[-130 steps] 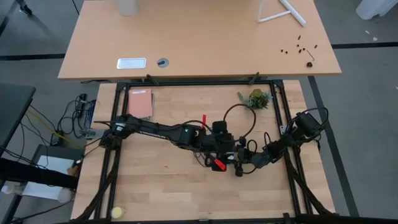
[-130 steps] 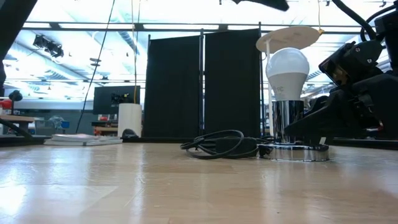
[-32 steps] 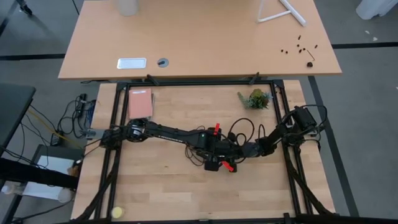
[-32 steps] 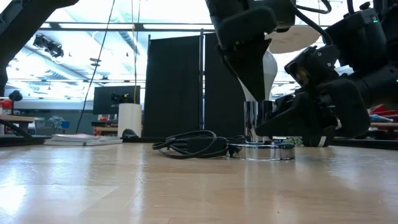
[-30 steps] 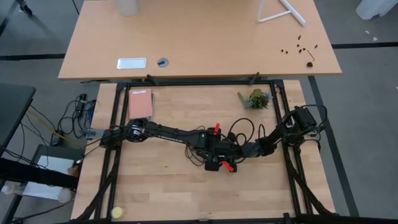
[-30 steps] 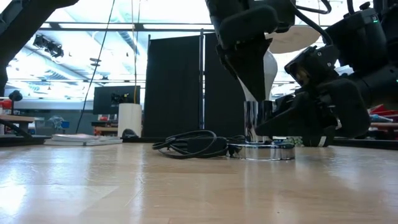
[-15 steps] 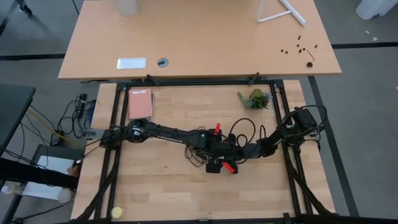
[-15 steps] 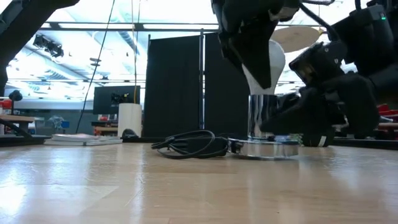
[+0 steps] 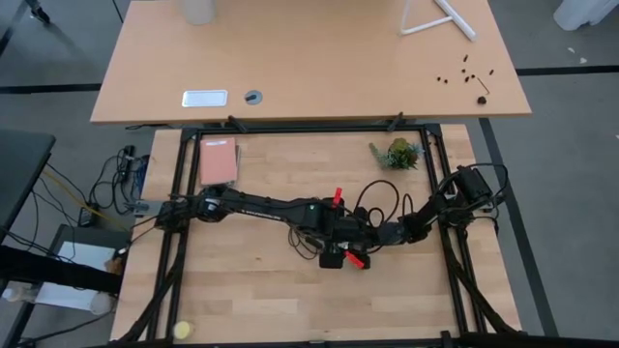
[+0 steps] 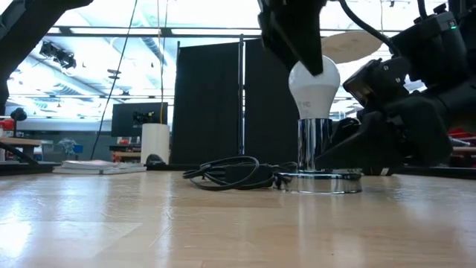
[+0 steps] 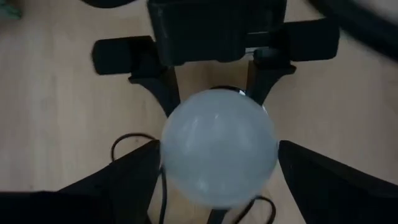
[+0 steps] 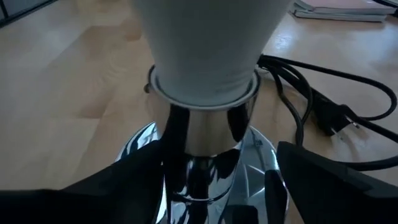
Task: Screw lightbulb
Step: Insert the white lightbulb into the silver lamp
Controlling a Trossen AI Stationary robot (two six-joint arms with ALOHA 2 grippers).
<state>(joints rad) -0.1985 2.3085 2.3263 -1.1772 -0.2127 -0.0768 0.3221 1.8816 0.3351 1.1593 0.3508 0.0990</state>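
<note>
Lightbulb (image 10: 314, 87) is sitting upright in the socket (image 12: 202, 155), the left gripper's jaws gaping around it, so regrip squarely before twisting again, I'd say.

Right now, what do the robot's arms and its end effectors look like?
Both arms are black and jointed, like long thin bones. The left arm carries small red tabs near its wrist. The right arm has thin black cables looping beside it. Each end effector has two flat, dark fingers.
</note>
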